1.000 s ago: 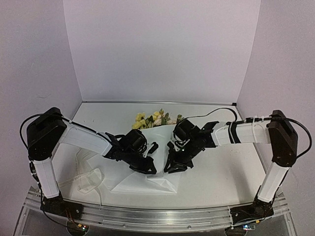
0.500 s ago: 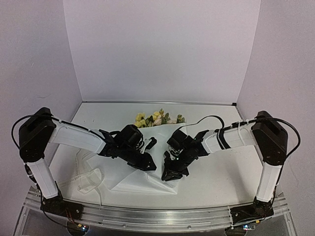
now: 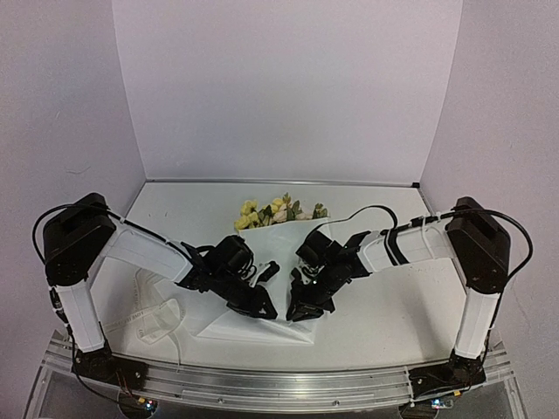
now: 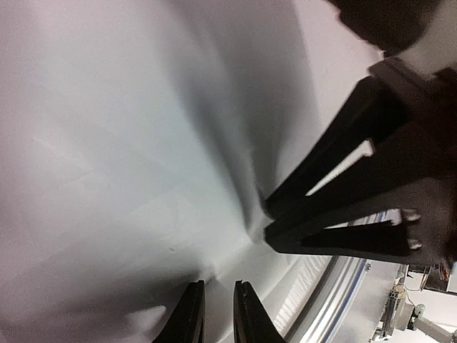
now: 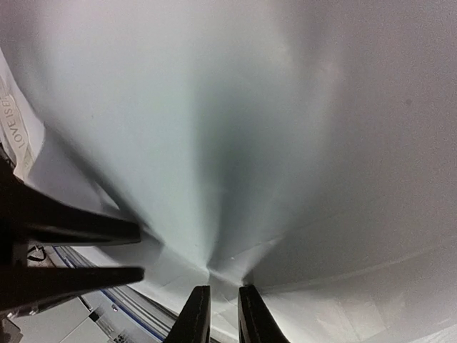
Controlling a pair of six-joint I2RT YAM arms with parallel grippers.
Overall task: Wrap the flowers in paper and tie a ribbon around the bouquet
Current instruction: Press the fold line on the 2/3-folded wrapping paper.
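Observation:
The flowers, yellow and cream with green leaves, lie at the back of the table. The white paper spreads from them toward the near edge under both arms. My left gripper and right gripper sit low and close together on its near part. In the left wrist view the left gripper has its jaws nearly together on a raised fold of paper. The right gripper is part open over a ridge of paper the same way. The lettered ribbon lies loose at the left, and its edge shows in the right wrist view.
A metal rail runs along the table's near edge, just below both grippers. Purple walls close in the back and both sides. The right arm's cable loops above its wrist near the flowers.
Both grippers have come down toward the near edge and closer to each other. The left jaws opened a little. The right jaws narrowed slightly.

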